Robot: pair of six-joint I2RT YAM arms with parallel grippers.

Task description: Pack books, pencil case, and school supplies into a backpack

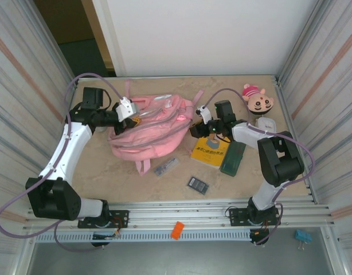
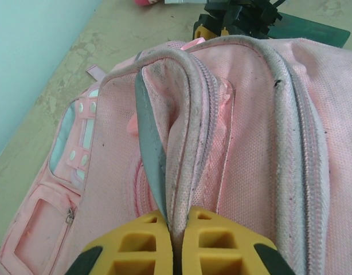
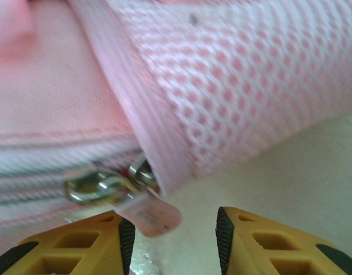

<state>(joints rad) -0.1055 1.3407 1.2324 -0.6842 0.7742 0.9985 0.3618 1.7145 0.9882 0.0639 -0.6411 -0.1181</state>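
The backpack point(image 1: 150, 134), pink and slumped on its side, lies left of the table's point(image 1: 107, 172) middle, reaching toward the far edge.

Closest to the near edge is the dark calculator-like item point(image 1: 198, 184), by itself on bare marble-patterned top. Just beyond it, toward the backpack's near side, lies the small silvery-blue item point(image 1: 165, 167), apart from the bag. Further right, the yellow book point(image 1: 209, 153) lies flat, with the dark green pencil case point(image 1: 233, 157) right beside it on the side of the right edge.

At the backpack's right end, the right gripper point(image 3: 173, 229) sits low over the table with its yellow fingers spread. The pink zip pull point(image 3: 150, 216) hangs from a metal slider point(image 3: 96, 186), just at the inner edge of one finger and not pinched.

At the bag's left end, the left gripper point(image 2: 177, 223) has its fingers pressed together on a fold of the backpack's rim beside the zip track.

A pink-hatted doll head point(image 1: 258, 98) rests near the far right corner.
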